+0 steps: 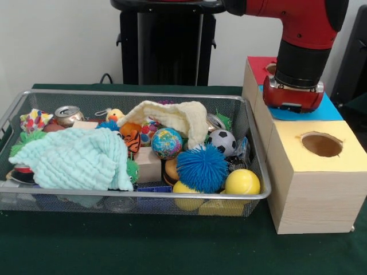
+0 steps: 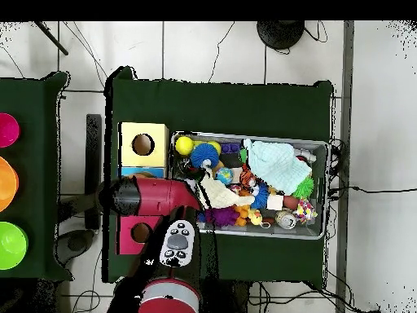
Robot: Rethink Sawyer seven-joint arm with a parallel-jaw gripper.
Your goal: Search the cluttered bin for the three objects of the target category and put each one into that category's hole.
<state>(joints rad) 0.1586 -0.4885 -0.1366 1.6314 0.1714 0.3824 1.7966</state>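
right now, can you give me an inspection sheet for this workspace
surface: green cloth table
job's things: wire bin; wooden box with yellow-top hole, blue and red sections behind
clutter: mint cloth, cream cloth, blue spiky ball, yellow ball, globe ball, soccer ball, can
grippers: arm over the box; the grasping end is hidden
cables: several on floor
surroundings: coloured bowls on side table

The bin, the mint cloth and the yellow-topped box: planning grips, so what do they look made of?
Bin: metal wire mesh, shiny rim. Mint cloth: soft knit or waffle-textured fabric, ribbed and draped. Yellow-topped box: pale wood by the grain on its sides, with a matte painted or papered top.
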